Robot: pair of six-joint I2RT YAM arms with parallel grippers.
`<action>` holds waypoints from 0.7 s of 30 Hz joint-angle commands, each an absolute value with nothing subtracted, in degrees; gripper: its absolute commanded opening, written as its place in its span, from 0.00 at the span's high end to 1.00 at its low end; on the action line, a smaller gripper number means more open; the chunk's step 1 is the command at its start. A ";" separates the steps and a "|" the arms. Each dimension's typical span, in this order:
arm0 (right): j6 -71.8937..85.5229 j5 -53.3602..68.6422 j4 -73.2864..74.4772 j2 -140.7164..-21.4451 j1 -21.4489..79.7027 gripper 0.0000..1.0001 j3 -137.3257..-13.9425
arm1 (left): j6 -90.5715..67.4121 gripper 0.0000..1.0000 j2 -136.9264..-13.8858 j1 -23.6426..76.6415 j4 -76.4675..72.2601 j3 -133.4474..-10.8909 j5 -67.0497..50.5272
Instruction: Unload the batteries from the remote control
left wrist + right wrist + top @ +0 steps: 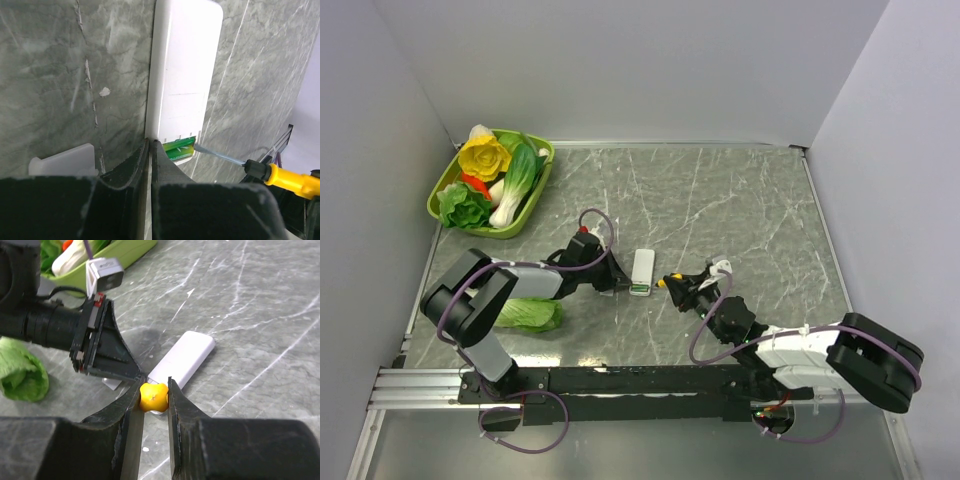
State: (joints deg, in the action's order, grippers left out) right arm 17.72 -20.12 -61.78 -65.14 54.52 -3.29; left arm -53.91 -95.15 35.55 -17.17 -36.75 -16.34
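The white remote control (643, 266) lies face down mid-table with its battery bay open at the near end. Two green batteries (179, 148) lie side by side in that bay. My left gripper (151, 143) is shut on nothing, its tips against the remote's (185, 75) near left corner beside the bay. My right gripper (154, 384) is shut on the yellow handle of the screwdriver (153, 397). The screwdriver's shaft (220, 156) reaches in from the right, its tip at the right end of the batteries. The remote (182, 359) shows just beyond the handle.
A small white cover piece (65, 160) lies left of the left gripper (616, 280). A leafy green vegetable (528, 314) rests by the left arm. A green basket (447, 178) of toy vegetables stands at the back left. Grey walls close in the table.
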 commanded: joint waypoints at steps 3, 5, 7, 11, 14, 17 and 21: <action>25.22 -23.47 -60.30 -63.37 54.93 1.00 5.98 | -54.32 0.91 -97.82 37.44 -11.95 -34.37 -15.38; 26.45 -22.68 -60.64 -65.02 55.02 1.00 6.24 | -54.49 0.91 -97.82 37.53 -12.13 -34.19 -15.29; 27.24 -21.98 -63.44 -67.05 54.93 1.00 6.94 | -54.67 0.91 -97.91 37.53 -12.83 -33.58 -15.73; 29.53 -21.80 -73.78 -76.34 54.93 1.00 9.05 | -55.11 0.92 -98.26 37.88 -13.71 -33.13 -15.73; 30.49 -21.18 -83.71 -83.72 54.93 1.00 9.75 | -55.37 0.92 -98.70 37.97 -13.97 -33.05 -15.82; 31.38 -19.78 -93.72 -92.06 54.93 1.00 9.93 | -55.46 0.92 -98.79 38.14 -13.89 -33.05 -15.73; 31.91 -19.69 -93.96 -95.54 54.93 1.00 8.53 | -55.37 0.92 -97.65 38.14 -12.75 -32.70 -14.42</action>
